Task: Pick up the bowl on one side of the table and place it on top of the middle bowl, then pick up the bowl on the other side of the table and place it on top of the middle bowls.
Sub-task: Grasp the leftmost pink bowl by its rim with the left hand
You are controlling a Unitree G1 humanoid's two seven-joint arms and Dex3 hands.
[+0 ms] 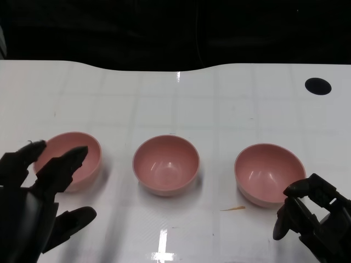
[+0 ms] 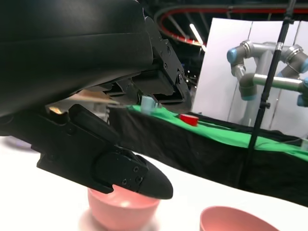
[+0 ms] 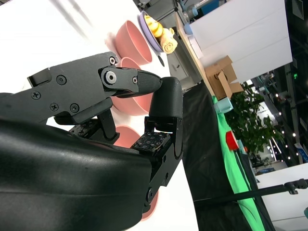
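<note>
3 pink bowls sit apart on the white surface: left bowl, middle bowl, right bowl. None stacked; both placements remain. Left hand spread, empty, fingertips over the left bowl's rim. Right hand curled, holding nothing, beside the right bowl.

Open desk behind all three bowls, clear gaps between left bowl, middle bowl and right bowl. Left hand overlapping left bowl's near rim; right hand just beside right bowl.
</note>
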